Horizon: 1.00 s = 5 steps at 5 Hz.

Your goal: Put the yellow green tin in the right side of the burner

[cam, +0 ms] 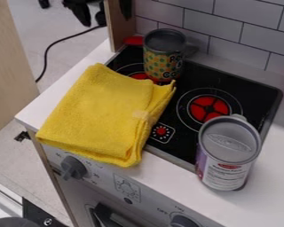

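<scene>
The yellow and green patterned tin (163, 57) stands upright at the back of the black stove top (189, 80), over part of the left burner (132, 70). Its grey top faces up. Farther right and nearer the camera is the right burner (209, 108), a red disc inside pale rings, with nothing standing on it.
A folded yellow cloth (103, 115) covers the stove's front left and the counter (274, 177) beside it. A silver and white tin (227, 153) stands at the stove's front right edge. Behind rises a tiled wall (239, 33); a wooden post (117, 26) borders the back left.
</scene>
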Tool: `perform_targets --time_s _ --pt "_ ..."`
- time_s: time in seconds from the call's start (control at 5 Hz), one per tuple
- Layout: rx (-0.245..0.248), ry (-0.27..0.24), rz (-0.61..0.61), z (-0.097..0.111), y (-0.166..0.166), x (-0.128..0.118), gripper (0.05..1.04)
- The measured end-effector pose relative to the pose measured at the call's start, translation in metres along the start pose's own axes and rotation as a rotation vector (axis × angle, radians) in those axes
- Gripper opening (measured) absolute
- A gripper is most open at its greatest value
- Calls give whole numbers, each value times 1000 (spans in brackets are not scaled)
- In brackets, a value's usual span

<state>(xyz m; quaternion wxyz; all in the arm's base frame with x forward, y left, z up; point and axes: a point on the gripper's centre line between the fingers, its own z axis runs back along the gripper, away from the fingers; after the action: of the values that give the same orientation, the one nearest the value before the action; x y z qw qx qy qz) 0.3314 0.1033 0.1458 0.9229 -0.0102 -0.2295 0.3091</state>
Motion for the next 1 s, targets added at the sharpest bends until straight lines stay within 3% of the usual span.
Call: perform_targets --time_s 0.2,0.6,1.0 --pt "14 -80 17 -10 -10 2 999" --pt "69 -95 95 -28 -24 8 999" --pt "104 -76 175 -34 -30 16 999"
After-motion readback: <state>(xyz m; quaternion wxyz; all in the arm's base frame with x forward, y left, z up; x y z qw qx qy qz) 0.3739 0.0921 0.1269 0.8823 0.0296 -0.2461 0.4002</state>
